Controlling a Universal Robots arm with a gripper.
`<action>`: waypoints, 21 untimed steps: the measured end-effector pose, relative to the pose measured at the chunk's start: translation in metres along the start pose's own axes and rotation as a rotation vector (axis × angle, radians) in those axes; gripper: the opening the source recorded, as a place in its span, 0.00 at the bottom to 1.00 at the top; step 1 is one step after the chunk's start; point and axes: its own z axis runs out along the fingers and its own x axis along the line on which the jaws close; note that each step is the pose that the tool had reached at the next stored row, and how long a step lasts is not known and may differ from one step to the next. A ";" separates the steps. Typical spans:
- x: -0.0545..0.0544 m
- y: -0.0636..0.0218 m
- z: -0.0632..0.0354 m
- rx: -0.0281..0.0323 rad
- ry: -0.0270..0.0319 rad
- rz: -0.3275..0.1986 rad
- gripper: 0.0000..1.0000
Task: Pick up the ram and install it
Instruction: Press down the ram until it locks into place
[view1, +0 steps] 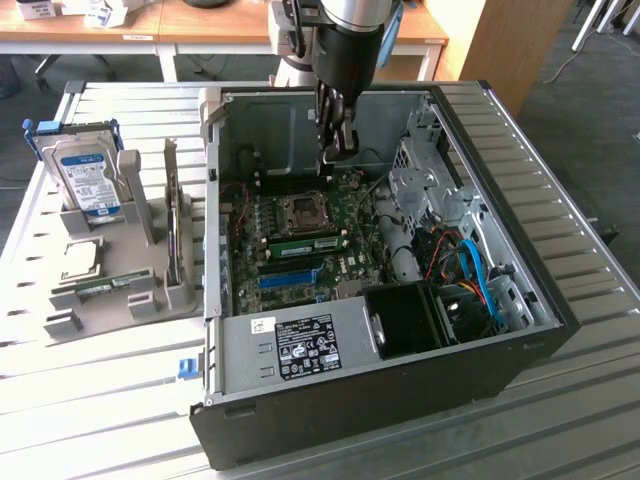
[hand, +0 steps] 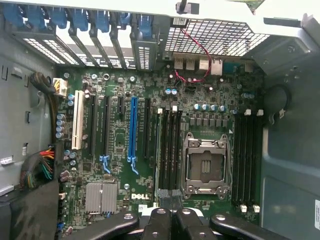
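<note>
In the exterior view a green ram stick (view1: 305, 243) lies along the motherboard (view1: 355, 262), between the empty processor socket (view1: 300, 210) and the blue slot strip (view1: 290, 279). It looks seated in a slot. A second green ram stick (view1: 100, 285) rests in the grey holder (view1: 135, 265) outside the case. My gripper (view1: 338, 150) hangs inside the open computer case, above the far side of the socket, apart from both sticks. It is shut, with nothing visible between its fingers. In the wrist view the gripper (hand: 171, 222) is above the dark memory slots (hand: 170, 150) next to the socket (hand: 205, 165).
The case walls (view1: 215, 200) ring the board. A metal drive cage (view1: 425, 185), loose cables (view1: 470, 270) and a black fan shroud (view1: 405, 320) crowd the exterior view's right. The holder also carries a hard drive (view1: 85, 180) and a square processor chip (view1: 80, 258).
</note>
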 end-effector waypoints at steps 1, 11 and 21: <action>0.000 0.0000 0.0000 0.0000 0.0000 0.000 0.11; 0.000 -0.0022 -0.0001 0.0000 0.0000 0.000 0.11; 0.000 -0.0023 -0.0001 0.0004 -0.0003 0.006 0.11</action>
